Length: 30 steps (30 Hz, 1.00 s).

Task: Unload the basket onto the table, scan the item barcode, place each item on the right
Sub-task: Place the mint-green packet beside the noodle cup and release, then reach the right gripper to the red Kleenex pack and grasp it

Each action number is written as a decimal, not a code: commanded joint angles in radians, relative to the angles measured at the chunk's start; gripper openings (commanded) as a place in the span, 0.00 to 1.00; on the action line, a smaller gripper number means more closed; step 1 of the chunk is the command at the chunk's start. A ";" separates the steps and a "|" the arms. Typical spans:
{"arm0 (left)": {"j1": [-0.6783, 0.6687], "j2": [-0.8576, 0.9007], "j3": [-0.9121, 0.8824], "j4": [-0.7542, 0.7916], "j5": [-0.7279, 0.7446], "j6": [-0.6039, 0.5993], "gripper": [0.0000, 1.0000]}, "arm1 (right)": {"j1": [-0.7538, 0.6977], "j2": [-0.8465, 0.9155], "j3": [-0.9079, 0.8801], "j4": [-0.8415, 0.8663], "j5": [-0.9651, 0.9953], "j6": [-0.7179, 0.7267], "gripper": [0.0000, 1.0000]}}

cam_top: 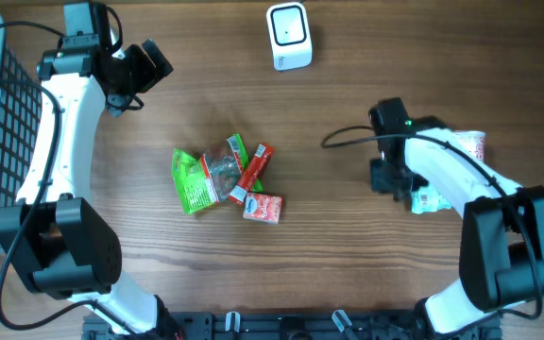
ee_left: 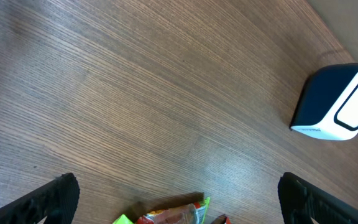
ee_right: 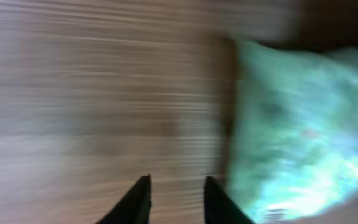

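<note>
Left gripper: fingers fully apart, empty, above the table, near the scanner. Right gripper: fingers narrowly apart, nothing between them, just beside a teal packet. Packet pile lies at table centre

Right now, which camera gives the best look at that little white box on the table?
The overhead view: the white box appears whole, from above. The left wrist view shows it closer, but cut by the frame edge. The right wrist view misses it.
</note>
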<state>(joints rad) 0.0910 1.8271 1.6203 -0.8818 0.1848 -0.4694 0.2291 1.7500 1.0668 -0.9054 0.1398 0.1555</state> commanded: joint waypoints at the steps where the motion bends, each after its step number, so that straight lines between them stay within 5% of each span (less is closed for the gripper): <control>1: 0.004 0.000 0.003 0.001 0.005 -0.002 1.00 | 0.061 -0.052 0.131 0.005 -0.488 -0.188 0.35; 5: 0.004 0.000 0.003 0.001 0.005 -0.002 1.00 | 0.357 -0.105 0.137 0.063 -0.521 -0.232 0.39; 12: 0.004 0.000 0.003 0.001 0.005 -0.002 1.00 | 0.852 -0.088 0.099 0.229 0.061 -0.153 0.50; 15: 0.004 0.000 0.003 0.001 0.005 -0.002 1.00 | 0.824 -0.063 0.099 0.264 0.047 -0.146 0.51; 20: 0.004 0.000 0.003 0.001 0.005 -0.002 1.00 | 0.615 -0.053 0.099 0.273 -0.321 -0.266 0.56; 30: 0.004 0.000 0.003 0.001 0.005 -0.002 1.00 | 0.386 0.113 0.098 0.255 -0.718 -0.425 0.50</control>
<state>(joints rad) 0.0910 1.8271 1.6203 -0.8818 0.1848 -0.4694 0.6167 1.7992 1.1786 -0.6483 -0.4393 -0.2073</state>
